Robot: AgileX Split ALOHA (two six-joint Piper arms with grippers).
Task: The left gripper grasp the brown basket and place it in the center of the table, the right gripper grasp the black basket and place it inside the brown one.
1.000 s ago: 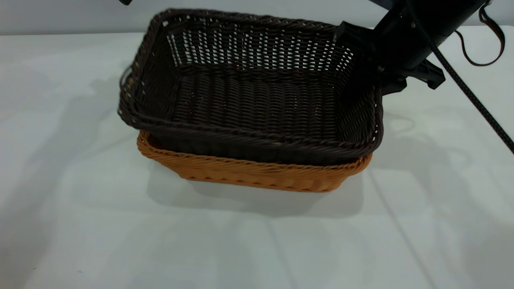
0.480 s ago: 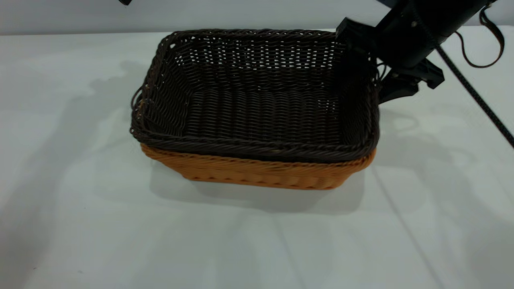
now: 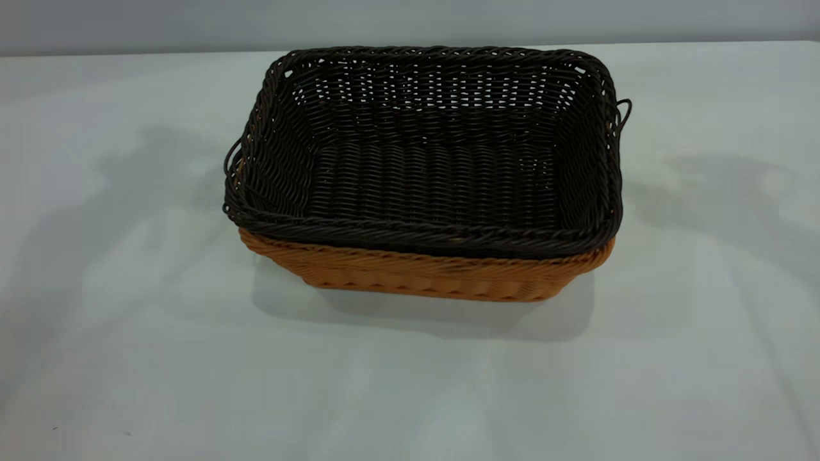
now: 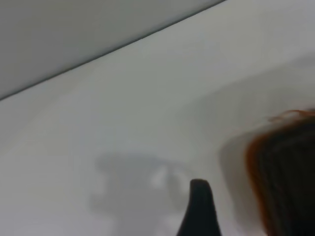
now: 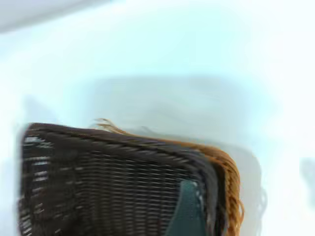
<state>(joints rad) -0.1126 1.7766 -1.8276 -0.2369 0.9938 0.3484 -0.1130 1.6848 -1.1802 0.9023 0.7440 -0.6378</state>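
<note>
The black basket (image 3: 435,173) sits level, nested inside the brown basket (image 3: 423,278), at the middle of the white table (image 3: 128,333). Neither gripper shows in the exterior view. In the left wrist view my left gripper (image 4: 244,216) is off to the side of the baskets, above the table, with one dark fingertip (image 4: 199,206) in sight and the brown rim (image 4: 252,162) beside it. In the right wrist view my right gripper (image 5: 222,216) hovers above the black basket (image 5: 108,187) near its end, one fingertip (image 5: 184,211) in sight, holding nothing. The brown rim (image 5: 229,182) shows around it.
Bare white tabletop lies all round the baskets. A grey wall (image 3: 410,22) runs along the table's far edge. Soft arm shadows fall on the table left and right of the baskets.
The black basket dropped from tilted to level inside the brown one. My right gripper let go of its right end and rose out of the exterior view. The baskets slid slightly right.
</note>
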